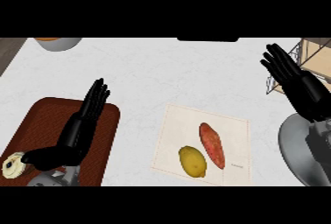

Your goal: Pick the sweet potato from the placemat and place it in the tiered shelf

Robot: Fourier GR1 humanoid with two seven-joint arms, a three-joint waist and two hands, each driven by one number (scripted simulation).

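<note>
An orange-red sweet potato [212,145] lies lengthwise on a pale placemat [187,120] near the counter's middle, with a yellow lemon [192,161] just left of it. The tiered shelf [310,57], a wire frame with wooden boards, shows at the right edge. My right hand [294,78] is open, fingers straight, up and to the right of the sweet potato and in front of the shelf, touching nothing. My left hand [84,118] is open with straight fingers over a brown tray, well left of the placemat.
A dark brown tray [110,131] sits at the lower left, with a small white and yellow object [13,165] near its lower left corner. A grey bowl with an orange inside [58,42] stands at the top left. White counter lies between tray and placemat.
</note>
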